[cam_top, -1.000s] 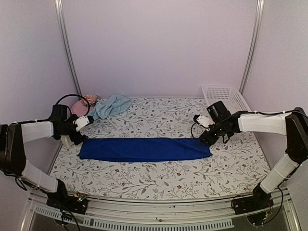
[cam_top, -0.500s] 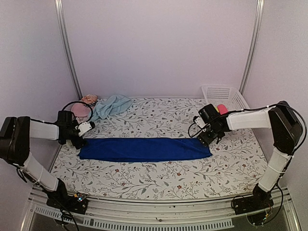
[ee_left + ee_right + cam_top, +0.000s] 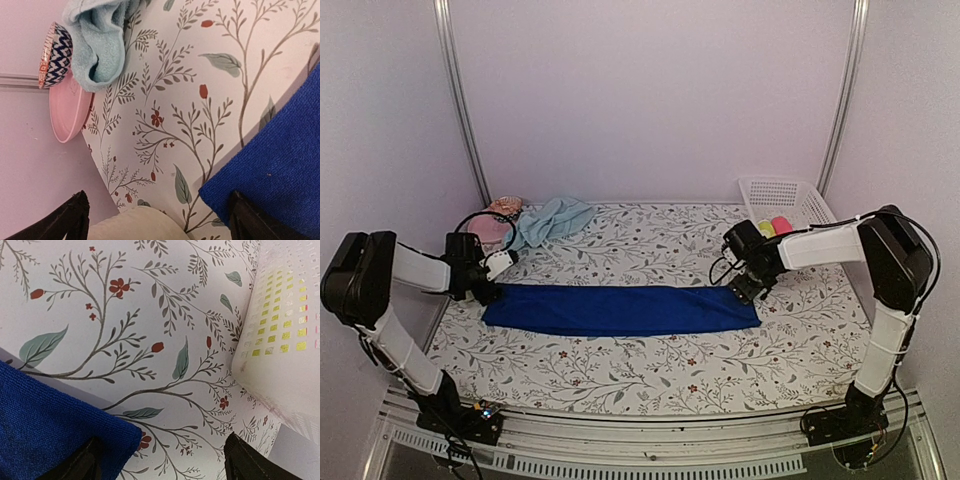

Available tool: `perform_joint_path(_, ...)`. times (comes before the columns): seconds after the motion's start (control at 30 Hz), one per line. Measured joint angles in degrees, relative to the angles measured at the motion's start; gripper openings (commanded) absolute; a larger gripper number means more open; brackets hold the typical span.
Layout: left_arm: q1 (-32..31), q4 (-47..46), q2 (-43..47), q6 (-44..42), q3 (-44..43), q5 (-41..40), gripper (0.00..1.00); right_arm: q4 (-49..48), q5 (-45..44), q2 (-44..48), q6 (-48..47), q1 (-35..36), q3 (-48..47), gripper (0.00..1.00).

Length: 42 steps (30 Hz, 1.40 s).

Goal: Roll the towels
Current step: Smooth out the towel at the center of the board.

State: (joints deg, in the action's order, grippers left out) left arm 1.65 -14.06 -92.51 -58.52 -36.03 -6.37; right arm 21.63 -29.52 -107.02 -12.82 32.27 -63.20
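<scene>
Top external: deep royal blue cloth towel (image 3: pixel 620 310) is stretched left-right; ends are bracketed by spread left gripper (image 3: pixel 488 293) and spread right gripper (image 3: pixel 751 291).

The left fingers (image 3: pixel 67 222) and right fingers (image 3: pixel 247 460) have lowered to the blue towel's (image 3: pixel 620 310) opposite ends.

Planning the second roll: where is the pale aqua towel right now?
In the top view, the aqua towel lies crumpled at the far-left corner of the table, against the pink plate on its left and behind the royal blue towel.
</scene>
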Motion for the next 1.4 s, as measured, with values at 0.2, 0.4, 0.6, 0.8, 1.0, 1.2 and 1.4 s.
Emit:
perform_joint_path(0.2,-0.5,-3.0,-0.8,-0.2,0.5,-2.3,0.97,-0.4,-5.1,-3.1,0.2,0.3,-2.9,0.86)
perform_joint_path(0.4,-0.6,-5.0,-1.8,-0.2,0.5,-4.6,0.97,-1.4,-9.2,-4.8,0.8,0.5,-4.0,0.86)
perform_joint_path(0.6,-0.7,-4.9,-1.9,1.1,0.2,-5.6,0.97,0.1,-8.2,-4.4,2.1,0.5,-4.4,0.87)
perform_joint_path(0.8,-0.7,2.0,2.7,6.2,-1.6,-4.7,0.97,7.4,-2.4,3.6,6.2,0.4,-4.4,0.99)
perform_joint_path(1.0,-1.0,6.3,13.6,9.0,-1.8,-0.8,0.97,10.6,3.6,11.8,9.4,1.9,-7.1,0.97)
perform_joint_path(1.2,-5.6,10.3,21.7,8.3,0.1,6.9,0.90,9.0,12.1,12.4,12.0,7.0,-12.1,0.76)
perform_joint_path(1.4,-15.7,12.7,23.8,7.1,2.9,12.6,0.65,5.1,21.2,5.1,15.8,8.4,-18.3,0.33)
